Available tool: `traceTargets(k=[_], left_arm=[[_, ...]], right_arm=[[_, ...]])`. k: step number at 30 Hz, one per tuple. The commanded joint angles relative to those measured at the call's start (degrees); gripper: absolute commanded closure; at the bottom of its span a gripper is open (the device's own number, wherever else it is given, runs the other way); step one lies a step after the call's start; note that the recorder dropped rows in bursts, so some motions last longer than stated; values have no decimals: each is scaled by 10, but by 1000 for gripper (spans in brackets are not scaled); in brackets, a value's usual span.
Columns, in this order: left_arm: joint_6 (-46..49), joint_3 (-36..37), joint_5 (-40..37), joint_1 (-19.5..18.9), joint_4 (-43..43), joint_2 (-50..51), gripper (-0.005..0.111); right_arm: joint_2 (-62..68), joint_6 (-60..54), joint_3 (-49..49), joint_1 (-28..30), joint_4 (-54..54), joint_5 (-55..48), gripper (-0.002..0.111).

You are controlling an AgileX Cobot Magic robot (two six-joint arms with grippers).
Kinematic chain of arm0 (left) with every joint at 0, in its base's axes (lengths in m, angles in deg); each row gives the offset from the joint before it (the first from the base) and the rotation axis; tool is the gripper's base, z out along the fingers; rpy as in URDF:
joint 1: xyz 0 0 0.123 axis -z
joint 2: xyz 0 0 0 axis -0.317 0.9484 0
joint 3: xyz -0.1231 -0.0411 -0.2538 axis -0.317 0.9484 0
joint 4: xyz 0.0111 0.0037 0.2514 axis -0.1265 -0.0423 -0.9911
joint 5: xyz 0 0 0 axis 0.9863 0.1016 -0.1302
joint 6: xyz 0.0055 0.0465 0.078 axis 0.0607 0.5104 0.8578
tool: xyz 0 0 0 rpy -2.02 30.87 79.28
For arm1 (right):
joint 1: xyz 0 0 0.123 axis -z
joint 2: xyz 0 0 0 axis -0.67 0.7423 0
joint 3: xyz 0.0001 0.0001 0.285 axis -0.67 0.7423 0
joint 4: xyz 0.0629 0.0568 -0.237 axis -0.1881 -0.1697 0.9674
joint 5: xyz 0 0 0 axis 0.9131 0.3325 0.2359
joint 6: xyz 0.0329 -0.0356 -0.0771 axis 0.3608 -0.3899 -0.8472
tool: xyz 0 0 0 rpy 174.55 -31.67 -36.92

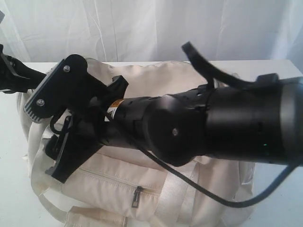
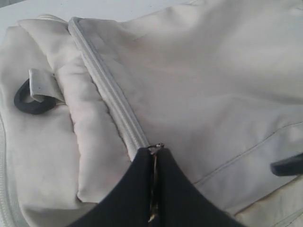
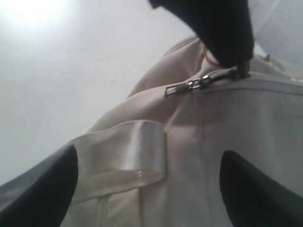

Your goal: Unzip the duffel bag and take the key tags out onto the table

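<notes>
The cream duffel bag (image 1: 142,175) lies on the white table (image 1: 12,189) under both arms. In the left wrist view my left gripper (image 2: 155,150) is shut on a dark metal zip pull (image 2: 156,146) at the end of the pale zip (image 2: 106,82). The right wrist view shows that pull (image 3: 189,86) under the left gripper's black finger (image 3: 218,33). My right gripper (image 3: 149,158) stands open just above the bag's end, over a pale webbing loop (image 3: 125,151), with nothing between its fingers. In the exterior view it (image 1: 66,137) reaches across to the bag's left end. The key tags are out of view.
A black ring (image 2: 29,101) hangs in a webbing tab on the bag's end. A second zipped pocket with a dark pull (image 1: 136,196) faces the front. The right arm (image 1: 227,123) and its cable (image 1: 203,194) cover most of the bag. A white curtain (image 1: 151,28) hangs behind.
</notes>
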State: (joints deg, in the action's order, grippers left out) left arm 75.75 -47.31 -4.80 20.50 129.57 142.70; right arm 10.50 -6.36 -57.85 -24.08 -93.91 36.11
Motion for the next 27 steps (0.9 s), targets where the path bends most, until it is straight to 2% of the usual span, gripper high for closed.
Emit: traceTargets(k=[1, 7, 10, 15, 22, 23, 27], left_arm=[[-5, -4, -11, 4, 41, -5, 107], [-5, -4, -13, 4, 47, -5, 107], [-5, -4, -15, 4, 49, -5, 107], [-21, -4, -28, 4, 49, -5, 107], [-24, -4, -41, 4, 49, -5, 107], [-24, -4, -41, 4, 49, -5, 107], [-25, -4, -39, 4, 53, -5, 107]], right_arm=[[36, -5, -3, -1, -1, 93, 31], [78, -3, -17, -5, -1, 94, 31], [94, -3, -25, -13, -1, 95, 35], [120, -3, -41, -18, -1, 99, 58], [133, -3, -44, -18, -3, 73, 104], [133, -3, -44, -18, -3, 61, 109], [133, -3, -44, -20, -3, 11, 108]])
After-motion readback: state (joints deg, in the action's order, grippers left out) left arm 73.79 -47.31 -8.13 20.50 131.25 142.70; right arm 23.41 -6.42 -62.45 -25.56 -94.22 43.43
